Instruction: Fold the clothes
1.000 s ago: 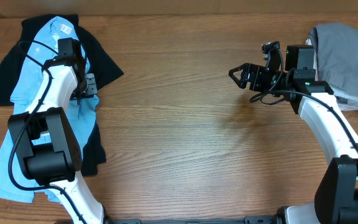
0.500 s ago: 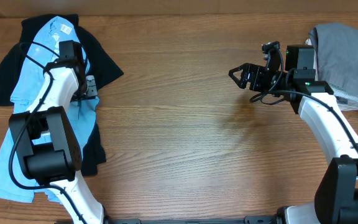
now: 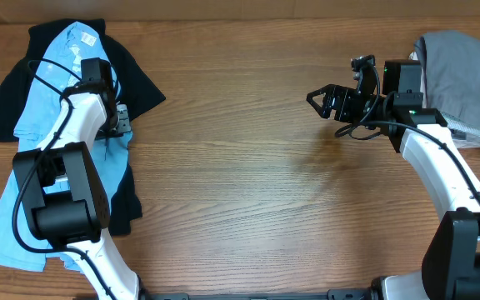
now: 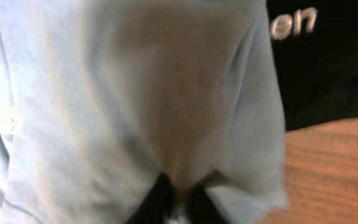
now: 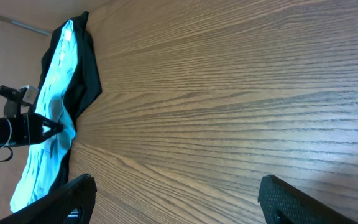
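The light blue T-shirt (image 3: 2, 225) lies crumpled along the table's left side, on top of a black shirt (image 3: 136, 87). My left gripper (image 3: 117, 123) is over its middle. In the left wrist view its black fingers (image 4: 179, 202) are shut, pinching a fold of the light blue T-shirt (image 4: 135, 93). The black shirt's white logo (image 4: 294, 23) shows at the upper right there. My right gripper (image 3: 317, 98) is open and empty above bare wood at the right. Its fingers (image 5: 179, 205) are spread wide, and the T-shirt (image 5: 39, 168) shows far off.
Grey folded garments (image 3: 465, 67) lie at the back right corner, behind my right arm. The wooden table (image 3: 265, 183) stretches between the two arms. The black shirt (image 5: 86, 81) sticks out beyond the blue one on both sides.
My left gripper has shifted slightly toward the table's front with the blue fabric in it. The right arm has not moved.
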Robot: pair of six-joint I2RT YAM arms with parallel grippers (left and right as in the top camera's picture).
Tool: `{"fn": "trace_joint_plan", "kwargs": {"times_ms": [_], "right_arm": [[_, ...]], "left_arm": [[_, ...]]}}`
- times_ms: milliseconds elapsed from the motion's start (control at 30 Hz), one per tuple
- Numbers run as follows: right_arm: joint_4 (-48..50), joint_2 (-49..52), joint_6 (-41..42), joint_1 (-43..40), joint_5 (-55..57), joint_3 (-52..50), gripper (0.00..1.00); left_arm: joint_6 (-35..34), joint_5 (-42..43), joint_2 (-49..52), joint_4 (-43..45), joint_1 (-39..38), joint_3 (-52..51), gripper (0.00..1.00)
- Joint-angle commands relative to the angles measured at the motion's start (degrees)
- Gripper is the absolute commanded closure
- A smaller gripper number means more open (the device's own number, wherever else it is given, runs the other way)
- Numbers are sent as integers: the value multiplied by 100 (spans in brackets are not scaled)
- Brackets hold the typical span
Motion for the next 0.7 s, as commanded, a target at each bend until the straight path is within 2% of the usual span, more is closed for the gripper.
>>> {"fn": "trace_joint_plan", "kwargs": {"times_ms": [0,200,267,367,467,567,667], "right_arm": [[42,17,-28,26,70,28,12],[87,17,-28,22,151,28,13],[111,15,-26,15,146,35,14],[79,13,-24,15,114,39,18],[-52,-105,-24,-15,-162,46,29],[-90,-369,-24,-66,-352,46,29],[-273,-737,-28,-170,-350,46,28]], "left_arm": [[-74,-81,37,-278,-7,413,96],[-79,-24,28,-1502,-129,1733,96],[-76,118,28,-2260,-350,2717,96],[-72,334,28,-2894,-682,3777,96],[-72,511,28,-3305,-1115,4824,96],[-52,505,28,-3438,-1556,5668,96],[-4,415,28,-3451,-1947,6339,88]]}}
